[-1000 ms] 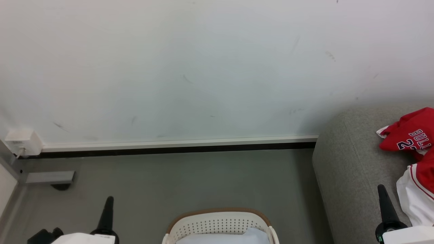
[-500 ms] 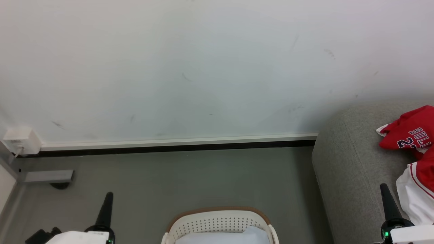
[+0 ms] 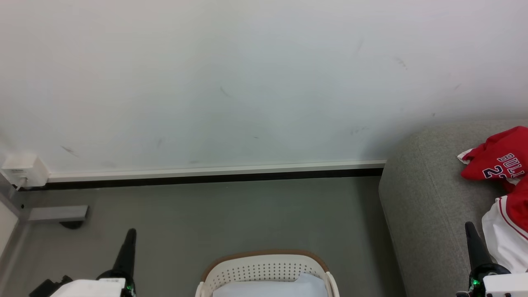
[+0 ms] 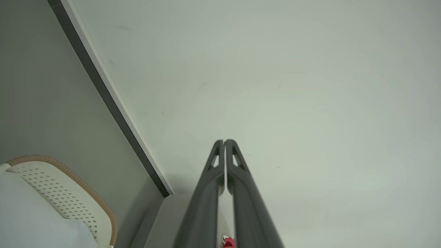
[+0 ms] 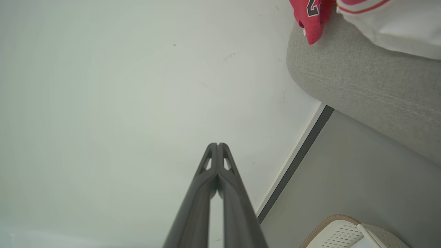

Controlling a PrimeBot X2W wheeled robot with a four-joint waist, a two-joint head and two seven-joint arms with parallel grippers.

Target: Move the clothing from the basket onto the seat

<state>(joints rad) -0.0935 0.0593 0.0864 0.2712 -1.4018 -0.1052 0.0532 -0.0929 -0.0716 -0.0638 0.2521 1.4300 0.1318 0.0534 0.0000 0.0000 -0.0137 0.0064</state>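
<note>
The clothing lies on the seat (image 3: 425, 198), a grey sofa at the right: a red jersey (image 3: 497, 161) with lettering, and a red-and-white garment (image 3: 505, 235) in front of it. Both show in the right wrist view, the jersey (image 5: 311, 13) and the white garment (image 5: 396, 24) on the sofa arm (image 5: 365, 79). The cream basket (image 3: 268, 268) with a brown rim stands at the bottom centre, with a pale bluish-white fabric (image 3: 268, 288) inside. My left gripper (image 3: 131, 232) (image 4: 224, 141) is shut and empty, left of the basket (image 4: 69, 193). My right gripper (image 3: 468, 225) (image 5: 217, 144) is shut and empty beside the white garment.
A white wall with a pale baseboard (image 3: 214, 169) runs across behind the grey floor (image 3: 231, 214). A white socket box (image 3: 22, 171) and a grey metal foot (image 3: 57, 213) sit at the far left. Open floor lies between the basket and the wall.
The whole head picture has shifted up slightly, so the camera moved. Both grippers stay shut. The right gripper sits a little further right in the view.
</note>
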